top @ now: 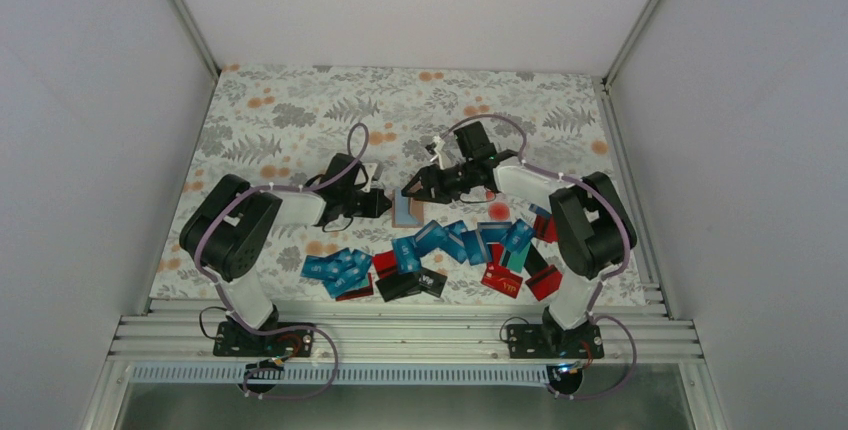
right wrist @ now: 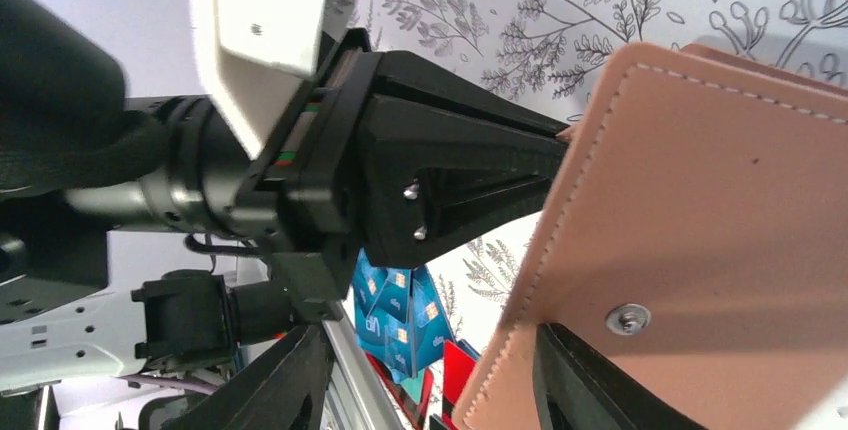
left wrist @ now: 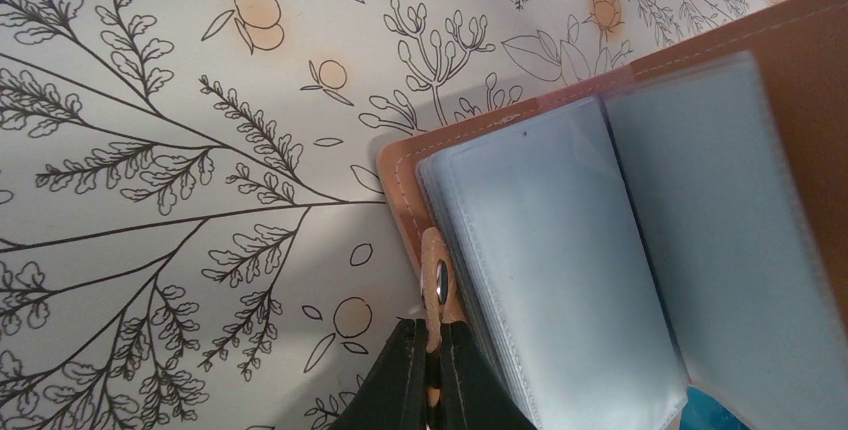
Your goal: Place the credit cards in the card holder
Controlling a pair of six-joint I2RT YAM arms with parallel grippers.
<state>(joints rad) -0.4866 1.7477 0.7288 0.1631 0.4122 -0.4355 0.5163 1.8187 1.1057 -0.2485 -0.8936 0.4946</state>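
Floral-patterned worktop [top: 300, 120] inside plain white enclosure walls [top: 90, 100]. The left tool [left wrist: 432, 340] is closed on the snap tab [left wrist: 437, 275] of the card holder [left wrist: 640, 250], which lies open just ahead of it with its clear sleeves exposed. The right tool [right wrist: 430, 360] stands open, the holder's tan cover edge between its jaws and one finger clear of it. The credit cards [top: 440, 245] lie scattered behind both tools, toward the arm bases.

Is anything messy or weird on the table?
Yes. The blue, teal, red and black plastic cards lie in a jumbled heap near the front edge of the table, overlapping at all angles. The tan-pink leather-like card holder is spread open, clear sleeves fanned, its snap tab pinched by the left gripper.
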